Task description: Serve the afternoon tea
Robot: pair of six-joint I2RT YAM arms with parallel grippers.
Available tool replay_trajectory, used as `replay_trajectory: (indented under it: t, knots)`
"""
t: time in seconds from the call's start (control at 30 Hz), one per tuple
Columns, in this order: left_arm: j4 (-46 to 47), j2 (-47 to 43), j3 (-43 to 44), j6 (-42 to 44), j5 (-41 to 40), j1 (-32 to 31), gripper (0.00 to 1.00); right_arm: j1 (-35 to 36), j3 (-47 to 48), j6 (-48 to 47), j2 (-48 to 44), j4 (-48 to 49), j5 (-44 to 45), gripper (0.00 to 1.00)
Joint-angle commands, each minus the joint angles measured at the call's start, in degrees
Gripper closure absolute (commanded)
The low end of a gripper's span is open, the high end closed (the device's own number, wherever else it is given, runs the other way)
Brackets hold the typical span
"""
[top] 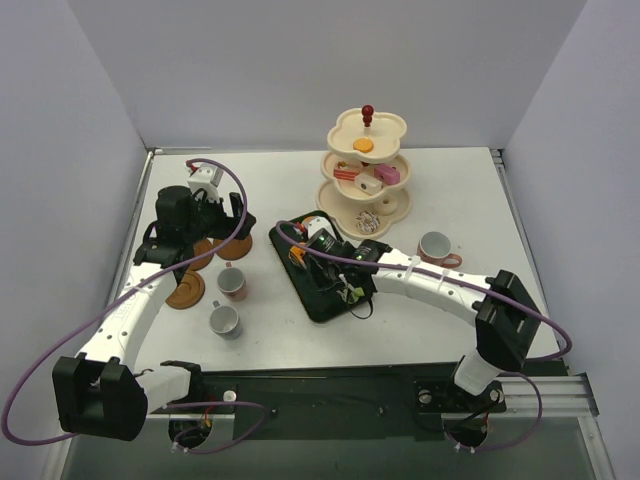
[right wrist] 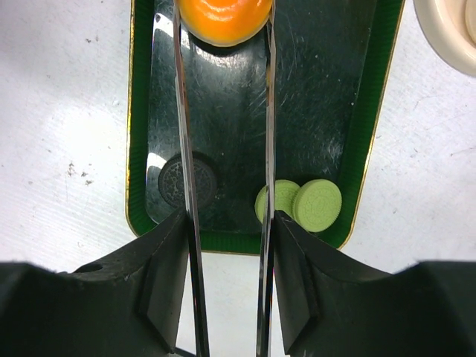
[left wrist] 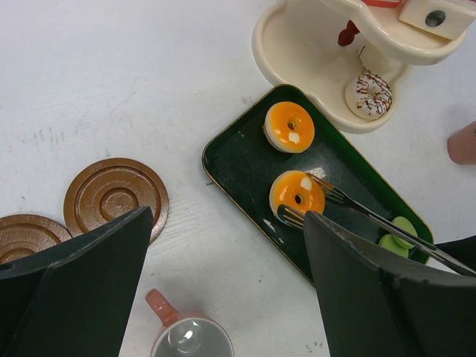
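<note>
The cream three-tier stand (top: 366, 175) with a red knob stands at the back and holds several sweets, among them a white donut (left wrist: 370, 93) on its lowest tier. My right gripper (top: 335, 272) (right wrist: 228, 216) is shut on the long metal tongs (right wrist: 184, 111) over the dark green tray (top: 322, 305). The tong tips flank an orange donut (right wrist: 224, 18) (left wrist: 297, 193). A second orange donut (left wrist: 290, 126), two green macarons (right wrist: 301, 202) and a dark cookie (right wrist: 187, 181) lie in the tray. My left gripper (top: 205, 240) (left wrist: 227, 216) is open and empty above the table beside two brown saucers (left wrist: 115, 197).
Two cups (top: 233, 283) (top: 224, 320) stand left of the tray, one below my left gripper (left wrist: 190, 338). A third cup (top: 437, 247) stands right of the tray near the stand. Grey walls close the table on three sides.
</note>
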Motion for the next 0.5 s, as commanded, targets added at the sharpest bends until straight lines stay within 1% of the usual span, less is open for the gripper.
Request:
replay_trajectory:
  t: [0.0, 0.2, 0.4, 0.47]
  knots:
    - [1.95, -0.12, 1.74, -0.11, 0.49, 0.01, 0.06, 0.29, 2.84, -0.78, -6.8, -1.98, 2.04, 0.72]
    - [1.95, -0.38, 1.74, -0.02, 0.41, -0.08, 0.07, -1.64, 3.98, -2.19, -11.64, -3.83, 2.75, 0.73]
    - [1.95, -0.3, 1.74, -0.11, 0.49, 0.01, 0.06, -9.46, 4.24, -2.71, -11.91, -4.01, -0.24, 0.74]
    - [1.95, -0.3, 1.83, -0.11, 0.58, 0.1, 0.06, -10.96, 4.68, -3.24, -11.21, -4.01, -1.03, 0.75]
